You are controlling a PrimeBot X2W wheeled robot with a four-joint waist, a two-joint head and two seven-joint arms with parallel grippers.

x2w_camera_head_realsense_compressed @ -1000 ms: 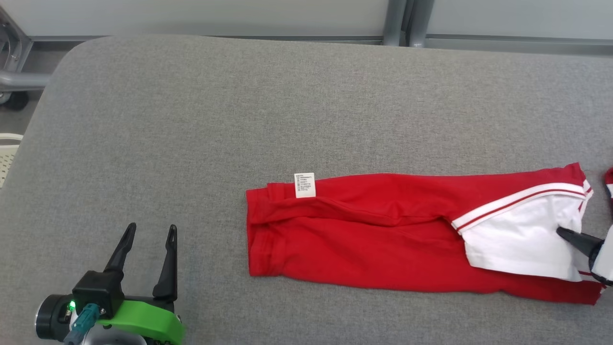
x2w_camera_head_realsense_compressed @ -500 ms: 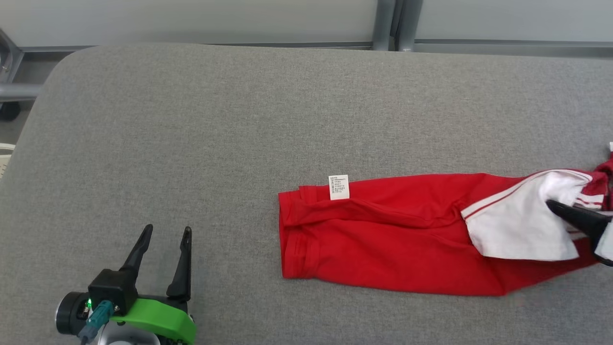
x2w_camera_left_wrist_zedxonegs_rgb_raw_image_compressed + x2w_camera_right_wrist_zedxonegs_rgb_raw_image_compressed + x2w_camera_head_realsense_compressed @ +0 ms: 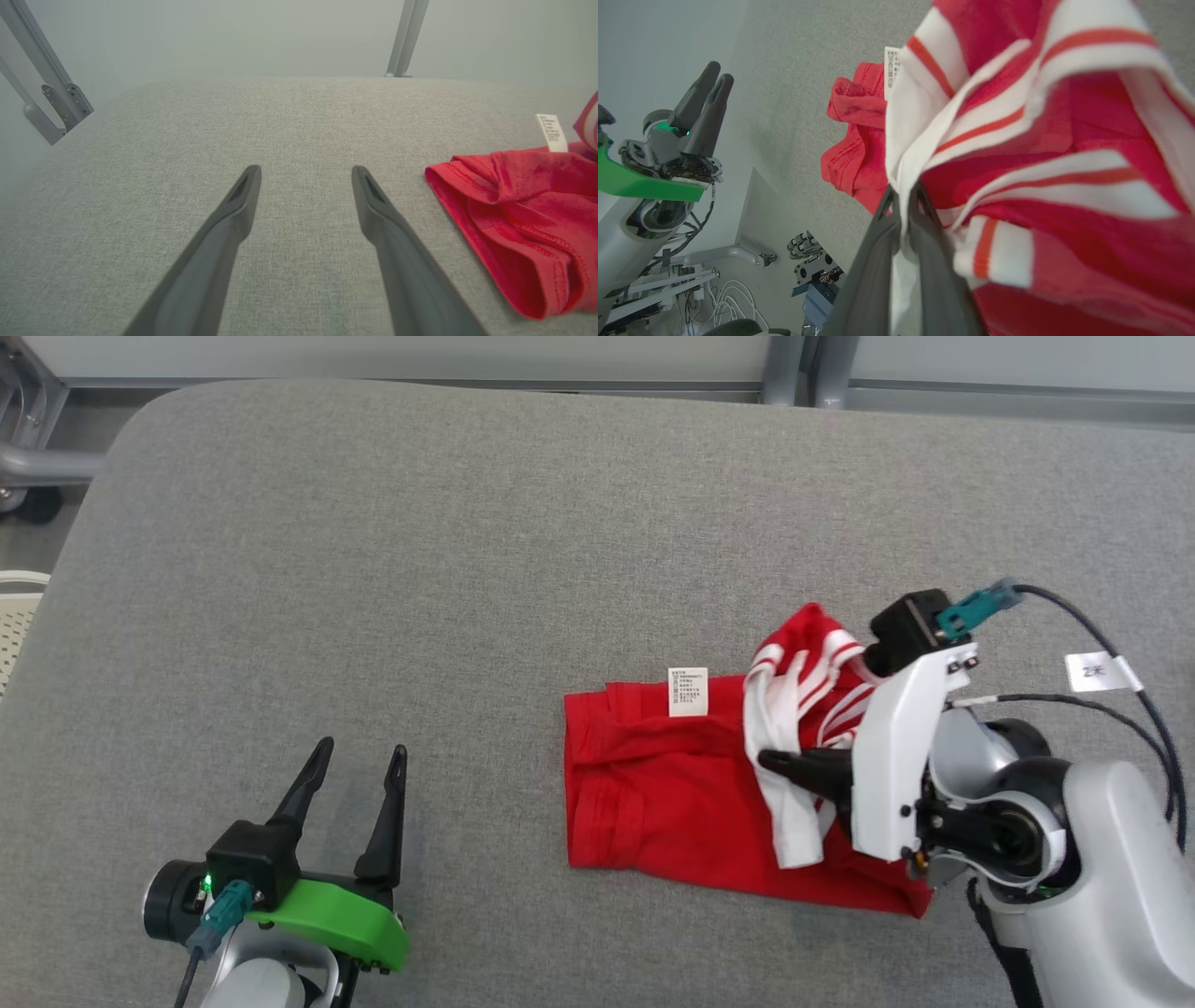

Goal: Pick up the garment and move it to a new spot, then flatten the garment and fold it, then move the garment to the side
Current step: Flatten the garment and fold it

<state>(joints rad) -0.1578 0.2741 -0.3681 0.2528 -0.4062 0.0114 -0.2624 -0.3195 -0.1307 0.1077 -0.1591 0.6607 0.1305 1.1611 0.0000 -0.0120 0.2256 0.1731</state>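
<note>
- The garment (image 3: pixel 653 793), red with white panels and red-and-white stripes, is lying on the grey fabric tabletop (image 3: pixel 420 551), right of centre in the head view.
- Its red part is resting flat, with a white care label (image 3: pixel 688 692) showing at the far edge.
- Its striped end (image 3: pixel 803 663) is bunching up, doubling back over the red part and being pinched by the right gripper (image 3: pixel 767 762).

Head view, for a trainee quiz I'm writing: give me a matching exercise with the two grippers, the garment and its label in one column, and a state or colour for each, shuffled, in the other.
1. left gripper
2. right gripper
3. garment
4. label

A. small, white, printed
B. jaws shut on the garment's striped end
C. jaws open, holding nothing
D. red, one end raised over the rest

Pairs: 1-C, 2-B, 3-D, 4-A
</note>
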